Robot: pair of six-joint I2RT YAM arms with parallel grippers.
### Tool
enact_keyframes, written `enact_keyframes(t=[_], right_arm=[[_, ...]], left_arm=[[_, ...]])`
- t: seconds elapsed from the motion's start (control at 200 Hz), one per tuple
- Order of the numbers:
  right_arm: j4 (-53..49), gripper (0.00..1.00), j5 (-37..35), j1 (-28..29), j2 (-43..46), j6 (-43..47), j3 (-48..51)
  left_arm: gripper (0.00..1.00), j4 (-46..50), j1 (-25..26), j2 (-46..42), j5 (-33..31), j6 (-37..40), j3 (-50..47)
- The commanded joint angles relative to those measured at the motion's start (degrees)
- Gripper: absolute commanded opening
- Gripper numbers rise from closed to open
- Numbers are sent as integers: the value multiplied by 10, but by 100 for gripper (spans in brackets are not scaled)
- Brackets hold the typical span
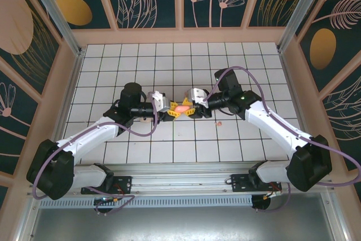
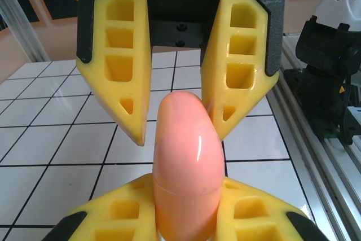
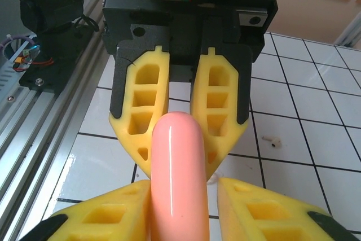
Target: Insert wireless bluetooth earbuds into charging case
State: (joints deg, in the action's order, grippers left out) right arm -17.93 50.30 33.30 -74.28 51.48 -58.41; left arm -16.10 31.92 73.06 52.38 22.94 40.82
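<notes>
A glossy salmon-pink charging case [image 1: 181,107] hangs closed above the tiles at mid-table, between the two grippers. My left gripper [image 1: 170,111] is shut on it, and in the left wrist view both yellow fingers [image 2: 127,207] press the case [image 2: 186,167]. From the other side comes my right gripper [image 1: 190,107], which stands open around the case's free end [image 3: 179,179]. One of its fingers [image 3: 113,213] touches the case and the other stands off with a gap. A tiny pink earbud [image 1: 220,122] lies on a tile by the right arm. A pale earbud [image 3: 274,140] lies under the left arm's wrist.
The white tiled floor [image 1: 186,145] is bounded by wooden walls on three sides. An aluminium rail [image 1: 180,173] carrying the arm bases runs along the near edge. The right arm's black base and cables [image 2: 330,77] stand close beside the rail.
</notes>
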Motion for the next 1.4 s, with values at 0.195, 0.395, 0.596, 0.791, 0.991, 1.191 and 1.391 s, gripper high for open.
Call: enact_keyframes(t=[0.195, 0.395, 0.596, 0.791, 0.991, 1.191, 1.391], right_arm=[[65, 35, -13, -16, 27, -34, 5], [94, 35, 8, -33, 44, -50, 18], [101, 35, 4, -37, 41, -52, 26], [107, 35, 7, -38, 40, -56, 30], [120, 35, 18, -46, 48, -75, 39], [154, 40, 50, -62, 56, -132, 56], [163, 42, 41, -91, 53, -263, 50]], left_arm=[[18, 14, 5, 3, 14, 10, 11], [18, 16, 8, 9, 13, 11, 11], [18, 15, 8, 7, 13, 12, 12], [17, 6, 8, 1, 12, 10, 8], [17, -85, 8, -6, 2, -37, -27], [16, -291, 8, 23, -37, -150, -99], [14, -420, 8, 85, -49, -232, -123]])
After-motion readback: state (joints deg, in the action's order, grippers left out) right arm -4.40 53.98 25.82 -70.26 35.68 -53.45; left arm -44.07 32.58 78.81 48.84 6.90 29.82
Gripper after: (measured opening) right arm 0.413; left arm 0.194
